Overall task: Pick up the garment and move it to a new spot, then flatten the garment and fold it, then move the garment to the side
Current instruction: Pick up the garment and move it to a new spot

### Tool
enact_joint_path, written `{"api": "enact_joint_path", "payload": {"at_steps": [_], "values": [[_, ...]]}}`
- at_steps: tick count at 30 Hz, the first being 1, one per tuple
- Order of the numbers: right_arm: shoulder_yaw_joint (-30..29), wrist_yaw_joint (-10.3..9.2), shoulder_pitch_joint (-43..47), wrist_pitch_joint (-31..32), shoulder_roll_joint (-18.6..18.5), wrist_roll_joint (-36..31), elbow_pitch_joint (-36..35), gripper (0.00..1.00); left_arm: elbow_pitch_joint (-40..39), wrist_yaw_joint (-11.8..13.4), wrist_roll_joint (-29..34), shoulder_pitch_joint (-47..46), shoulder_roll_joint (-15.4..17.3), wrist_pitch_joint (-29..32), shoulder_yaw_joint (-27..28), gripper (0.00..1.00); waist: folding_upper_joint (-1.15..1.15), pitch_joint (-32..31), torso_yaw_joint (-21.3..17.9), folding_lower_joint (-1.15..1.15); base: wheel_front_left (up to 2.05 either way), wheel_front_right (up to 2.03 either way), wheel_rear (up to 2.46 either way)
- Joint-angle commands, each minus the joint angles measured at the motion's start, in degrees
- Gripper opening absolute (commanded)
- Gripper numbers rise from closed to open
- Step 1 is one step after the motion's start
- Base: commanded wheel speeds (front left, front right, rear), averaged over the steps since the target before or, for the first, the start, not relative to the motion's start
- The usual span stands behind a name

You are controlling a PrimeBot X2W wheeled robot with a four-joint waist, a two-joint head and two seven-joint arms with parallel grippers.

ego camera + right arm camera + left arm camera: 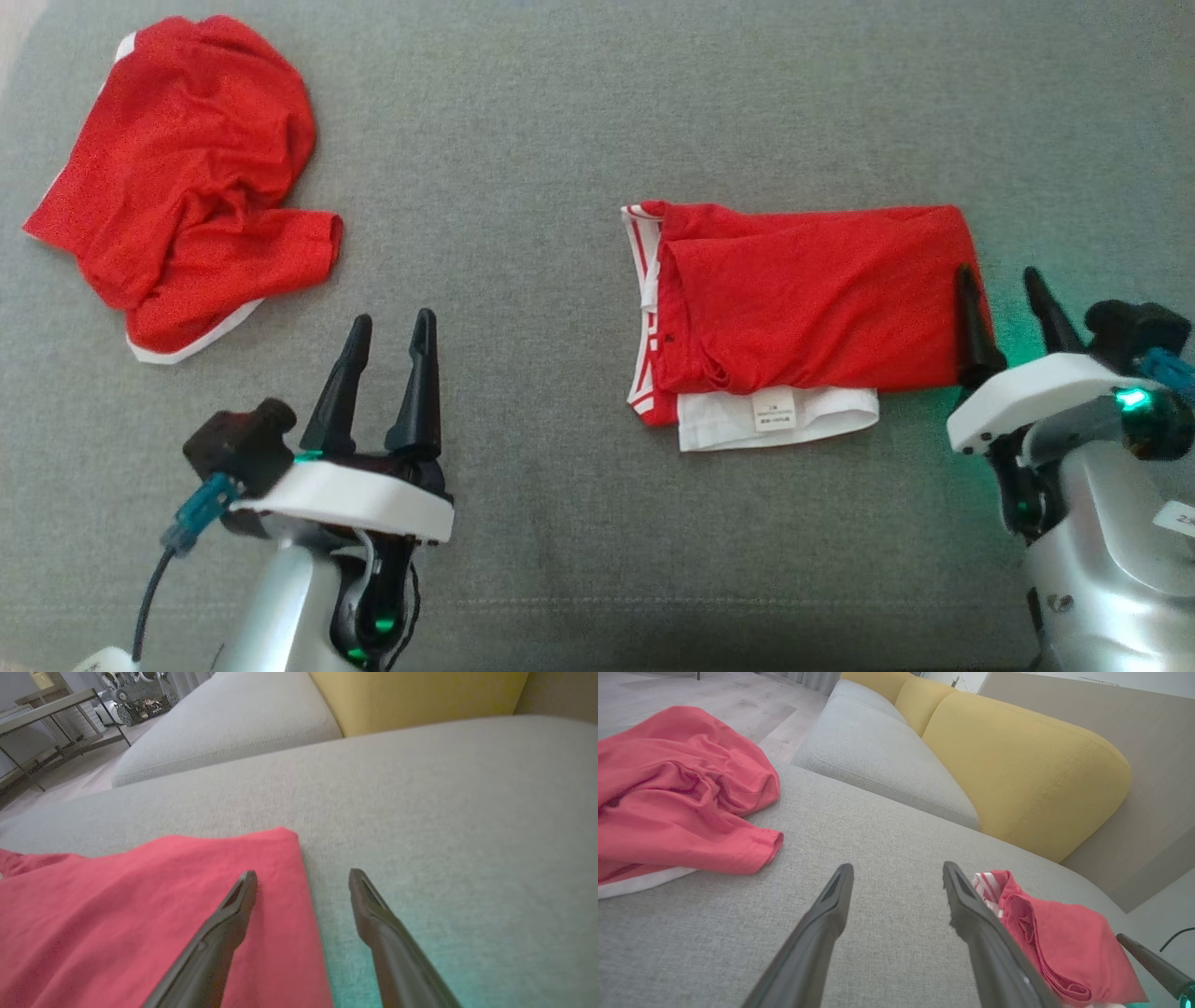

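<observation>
A folded red garment with white trim and a label lies flat on the grey cushion, right of centre. It also shows in the left wrist view and the right wrist view. My right gripper stands open at the garment's right edge, its left finger over the cloth, the other over bare cushion; nothing is held. My left gripper is open over bare cushion at lower left. A second red garment lies crumpled at the far left.
Beyond the grey cushion sits another grey seat cushion and yellow back cushions. A metal-framed table stands on the floor past the sofa. Bare cushion stretches between the two garments.
</observation>
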Motion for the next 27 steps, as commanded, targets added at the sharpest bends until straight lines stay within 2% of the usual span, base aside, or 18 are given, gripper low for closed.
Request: {"api": "enact_joint_path", "payload": {"at_steps": [1,10,11,12,13,17,23,27], "values": [[2.1,0.37,-1.5,0.5,-0.6,1.3,-0.6,1.0,-1.5,0.1,0.2,-2.5,0.3,-0.7,1.3,1.0,0.0,0.7,0.5,0.0,0.0,0.0,0.0],[7.4,0.37,-2.8,3.3,-2.0,3.2,4.2,1.0,-1.6,0.1,0.5,-3.6,0.3,-0.7,1.3,1.0,0.0,1.7,1.2,0.0,0.0,0.0,0.0],[8.0,0.37,-3.0,3.4,-2.1,3.1,4.5,0.48,-1.6,0.1,0.5,-3.6,0.3,-0.7,1.4,1.0,0.0,1.7,1.2,0.0,0.0,0.0,0.0],[8.4,0.37,-3.1,3.3,-2.4,3.0,4.7,0.06,-1.6,0.1,0.6,-3.6,0.3,-0.7,1.4,1.0,0.0,1.7,1.2,0.0,0.0,0.0,0.0],[8.8,0.37,-3.3,2.9,-2.6,2.6,4.9,0.0,-1.5,0.1,0.7,-3.6,0.3,-0.7,1.3,1.0,0.0,1.6,1.2,0.0,0.0,0.0,0.0],[10.4,0.37,-4.3,0.2,-4.4,-0.4,4.6,0.0,-1.3,0.0,0.8,-3.8,0.3,-0.7,1.4,1.0,0.0,1.0,1.1,0.0,0.0,0.0,0.0],[14.3,0.37,-7.2,-4.8,-8.8,-8.3,1.3,0.0,-2.0,-0.2,1.1,-3.9,0.3,-0.7,1.6,1.0,0.0,0.4,0.4,0.0,0.0,0.0,0.0],[16.4,0.37,-9.6,-5.0,-11.4,-9.9,-1.2,0.0,-2.8,-0.4,2.0,-5.5,0.3,-0.7,3.1,1.0,0.0,0.5,-0.3,0.0,0.0,0.0,0.0]]}}
